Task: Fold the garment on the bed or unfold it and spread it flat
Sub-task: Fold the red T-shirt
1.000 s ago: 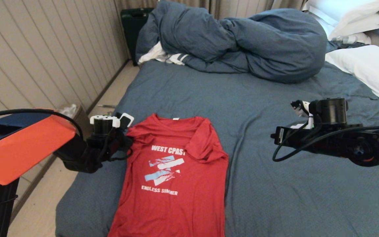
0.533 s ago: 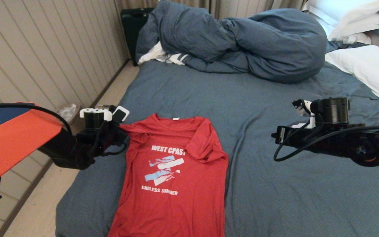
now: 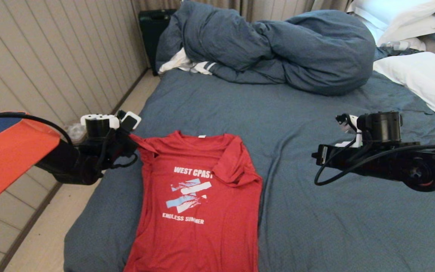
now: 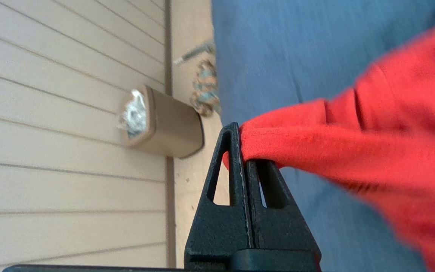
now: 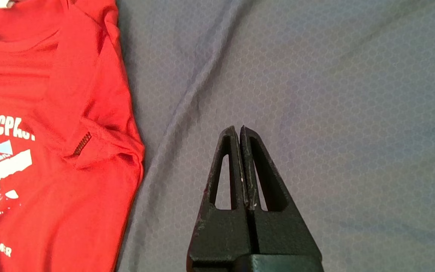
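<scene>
The left gripper (image 4: 240,151) had its fingers pressed together on a fold of the garment (image 3: 198,196) — the end of the red T-shirt's sleeve, drawn out in a taut ridge toward the bed's left edge. In the head view this gripper (image 3: 133,136) hung over that edge, beside the panelled wall (image 3: 51,60), with a small waste bin (image 4: 161,126) on the floor below it. The rest of the garment lay print-up on the bed (image 3: 315,226), neck tag away from the robot, its other sleeve folded in over the chest. The right gripper (image 5: 239,132) hovered above bare blue-grey sheet well to the right of the shirt, fingers closed against each other and holding nothing — its arm reached in from the right side. At the far end of the bed sat a bunched duvet (image 3: 278,49), white pillows (image 3: 421,79) and a white striped cloth (image 3: 191,66).
</scene>
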`<state>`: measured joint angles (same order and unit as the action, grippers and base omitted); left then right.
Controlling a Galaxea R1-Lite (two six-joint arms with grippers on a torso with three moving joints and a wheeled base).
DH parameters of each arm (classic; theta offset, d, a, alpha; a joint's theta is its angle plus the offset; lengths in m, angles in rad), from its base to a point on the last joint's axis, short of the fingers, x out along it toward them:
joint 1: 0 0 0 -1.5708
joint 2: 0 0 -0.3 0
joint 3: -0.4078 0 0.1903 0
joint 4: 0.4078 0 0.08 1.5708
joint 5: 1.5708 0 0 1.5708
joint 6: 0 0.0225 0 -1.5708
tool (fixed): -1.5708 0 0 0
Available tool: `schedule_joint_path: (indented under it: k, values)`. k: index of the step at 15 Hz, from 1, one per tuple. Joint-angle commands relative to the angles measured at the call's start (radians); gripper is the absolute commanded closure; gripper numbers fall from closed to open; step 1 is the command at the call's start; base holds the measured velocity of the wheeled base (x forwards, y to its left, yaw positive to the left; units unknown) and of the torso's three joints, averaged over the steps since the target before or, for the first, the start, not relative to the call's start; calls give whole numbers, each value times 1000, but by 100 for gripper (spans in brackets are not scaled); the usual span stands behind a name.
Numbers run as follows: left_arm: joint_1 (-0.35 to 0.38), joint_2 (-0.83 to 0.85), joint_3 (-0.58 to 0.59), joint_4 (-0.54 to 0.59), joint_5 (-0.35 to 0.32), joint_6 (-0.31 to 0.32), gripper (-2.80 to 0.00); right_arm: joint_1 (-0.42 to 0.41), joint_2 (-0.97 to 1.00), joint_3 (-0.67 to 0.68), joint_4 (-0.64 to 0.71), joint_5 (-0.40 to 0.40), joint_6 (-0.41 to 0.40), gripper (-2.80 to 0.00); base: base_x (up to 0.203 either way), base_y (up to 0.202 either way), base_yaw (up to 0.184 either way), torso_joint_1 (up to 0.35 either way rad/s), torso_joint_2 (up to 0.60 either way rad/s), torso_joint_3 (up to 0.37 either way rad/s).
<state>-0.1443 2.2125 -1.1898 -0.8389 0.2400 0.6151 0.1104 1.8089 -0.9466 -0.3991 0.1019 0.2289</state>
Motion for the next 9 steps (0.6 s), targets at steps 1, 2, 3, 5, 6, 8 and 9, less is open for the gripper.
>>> schedule_joint_path:
  k: [1,2,3,5,6,8,9]
  values:
    - [2,18,-40,-4,6,4,0,2,0,0,-3,1,1,0,0,0,0,0,0,0]
    - [0,13,-51,-3,8,6,0,2,0,0,-3,1,1,0,0,0,0,0,0,0]
    - [-1,6,-47,-9,9,16,0,2,0,0,-3,1,1,0,0,0,0,0,0,0]
    - [-18,5,-41,-26,9,59,0,2,1,0,-3,1,1,0,0,0,0,0,0,0]
    - [-33,7,-36,-34,9,70,0,2,1,2,-3,1,1,0,0,0,0,0,0,0]
    - [-71,6,-17,-40,9,87,0,3,1,2,-3,1,1,0,0,0,0,0,0,0]
    - [-95,8,-13,-40,10,93,0,3,1,2,-3,1,1,0,0,0,0,0,0,0]
